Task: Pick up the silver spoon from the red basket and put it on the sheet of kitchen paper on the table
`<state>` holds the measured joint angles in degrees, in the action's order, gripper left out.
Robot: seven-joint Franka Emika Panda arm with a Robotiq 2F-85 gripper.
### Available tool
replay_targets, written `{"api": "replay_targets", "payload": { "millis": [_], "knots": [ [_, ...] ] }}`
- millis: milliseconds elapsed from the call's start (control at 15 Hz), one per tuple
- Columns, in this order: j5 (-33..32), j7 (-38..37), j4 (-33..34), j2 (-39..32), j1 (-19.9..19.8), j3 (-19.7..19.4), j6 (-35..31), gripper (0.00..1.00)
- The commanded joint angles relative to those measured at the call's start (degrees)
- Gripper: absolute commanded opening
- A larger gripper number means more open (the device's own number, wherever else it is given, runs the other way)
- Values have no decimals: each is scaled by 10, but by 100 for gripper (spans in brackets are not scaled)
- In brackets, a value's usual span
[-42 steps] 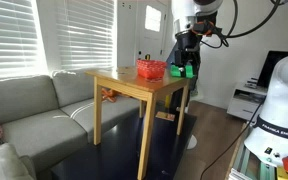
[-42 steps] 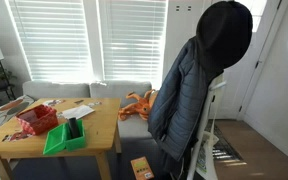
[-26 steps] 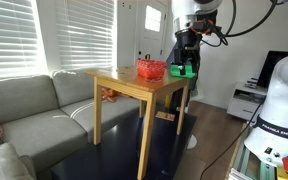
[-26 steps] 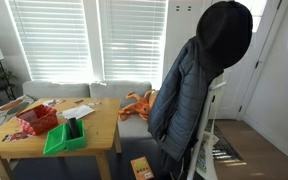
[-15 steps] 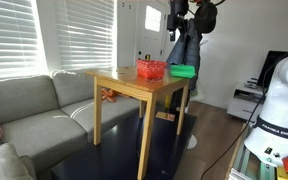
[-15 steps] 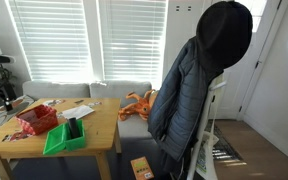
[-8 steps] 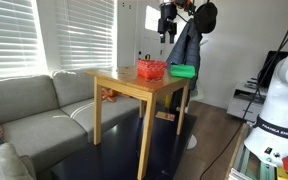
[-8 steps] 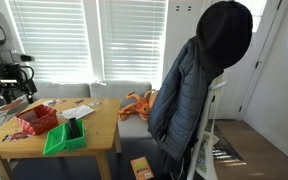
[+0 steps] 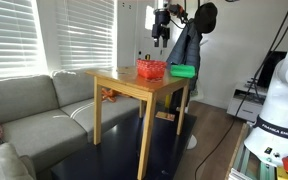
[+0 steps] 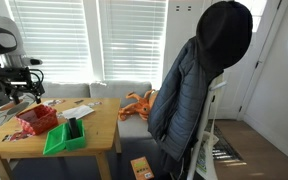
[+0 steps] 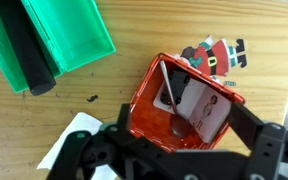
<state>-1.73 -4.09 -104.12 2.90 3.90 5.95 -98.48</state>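
Note:
The red basket [image 11: 144,100] sits on the wooden table [image 11: 44,110]. The silver spoon [image 11: 168,95] lies inside it, with its bowl towards me, beside a picture card [image 11: 206,108]. My gripper [image 11: 179,128] is open and empty. It hangs high above the basket, with one finger on each side of it in the wrist view. Both exterior views show the gripper [image 9: 160,32] [image 10: 24,90] well above the basket [image 9: 150,69] [image 10: 39,118]. A corner of the white kitchen paper [image 11: 69,142] lies next to the basket.
A green tray [image 11: 59,35] holding a black object [image 11: 29,55] lies beside the basket and also shows in both exterior views [image 9: 182,71] [image 10: 64,136]. A Santa figure [image 11: 216,55] lies flat by the basket. A sofa [image 9: 34,115] stands beside the table [image 9: 124,82], and a coat rack [image 10: 199,85] stands nearby.
My arm has risen from lower down, away from the green tray, and swung across to hang above the red basket. The objects on the table have not moved.

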Motion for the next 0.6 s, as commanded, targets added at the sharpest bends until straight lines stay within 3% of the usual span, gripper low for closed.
{"api": "replay_targets", "payload": {
  "millis": [0, 533],
  "knots": [
    [4, 18, 7, -20, 3, -4, -13, 100],
    [0, 16, -43, -32, 8, -2, -77, 100]
  ]
}}
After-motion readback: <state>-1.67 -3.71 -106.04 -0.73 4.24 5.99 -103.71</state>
